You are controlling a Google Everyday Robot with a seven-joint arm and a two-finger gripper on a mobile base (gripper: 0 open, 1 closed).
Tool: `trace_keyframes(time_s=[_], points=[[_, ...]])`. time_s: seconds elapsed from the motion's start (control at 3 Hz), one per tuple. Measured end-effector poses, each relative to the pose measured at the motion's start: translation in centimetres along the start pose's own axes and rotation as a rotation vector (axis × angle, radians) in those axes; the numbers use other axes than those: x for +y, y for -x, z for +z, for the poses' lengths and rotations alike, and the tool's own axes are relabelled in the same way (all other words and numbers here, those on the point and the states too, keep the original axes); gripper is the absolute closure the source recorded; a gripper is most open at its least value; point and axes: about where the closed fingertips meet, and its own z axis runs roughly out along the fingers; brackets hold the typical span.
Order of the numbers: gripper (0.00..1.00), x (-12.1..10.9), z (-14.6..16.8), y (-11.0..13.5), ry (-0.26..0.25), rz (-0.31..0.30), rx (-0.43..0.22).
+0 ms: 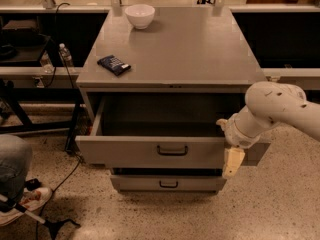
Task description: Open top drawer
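The top drawer [125, 151] stands pulled well out of the table [185, 49], its deep grey box open to view and nothing seen inside. Its dark handle [172, 150] sits at the centre of the front. Below it, a lower drawer [145, 183] is shut.

The white arm [272, 109] reaches in from the right. The hand [231, 166] points down in front of the right end of the top drawer's front, right of the handle and apart from it. The hand is spread.

On the table a white bowl [139, 15] stands near the far left edge, and a dark packet [114, 64] lies nearer the front left. A bottle [65, 55] stands left of the table, and a shoe [30, 198] is on the floor at lower left.
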Motion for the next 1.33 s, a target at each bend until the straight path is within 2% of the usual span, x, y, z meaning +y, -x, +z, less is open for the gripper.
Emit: trace_keyframes(time_s=[0.33,0.67,1.0,1.33], points=[[0.0,1.0,-0.2,0.1,0.014,-0.014,0.008],[0.15,2.4,-0.3,-0.2,0.034,-0.01,0.017],[0.38,3.9,-0.5,-0.8,0.044,0.008,0.025],[0.62,4.1,-0.9,-0.8,0.043,0.012,0.028]])
